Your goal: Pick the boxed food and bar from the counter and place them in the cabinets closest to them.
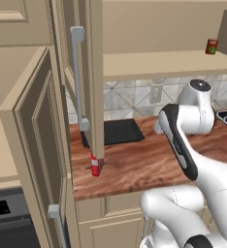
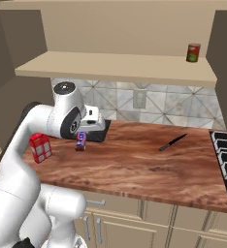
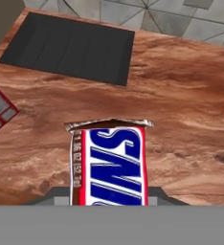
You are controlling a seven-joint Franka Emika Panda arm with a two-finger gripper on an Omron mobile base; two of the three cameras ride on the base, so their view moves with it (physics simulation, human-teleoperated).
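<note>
Left base view: I see the boxed food standing on the worktop near its front left edge, partly hidden behind the edge of an open cabinet door. A black mat lies behind it against the tiled wall. The cabinets above are open, and a small red-and-green can sits on the shelf at the right. The arm blocks the right of the worktop; I can't make out the hand here.

Right base view: the hand hangs just above the worktop, closed narrow on the bar, which is upright between the fingers. The bar's lower end looks at or just off the wood, can't tell which. Boxed food stands upright to its left, apart from it. Black mat is right behind the hand. A black knife lies well to the right, and the can is on the shelf above.

Hand view: bar fills the bottom centre, blue letters on white with red trim, held in the hand. Mat is beyond it; a corner of the boxed food shows at the left edge.
</note>
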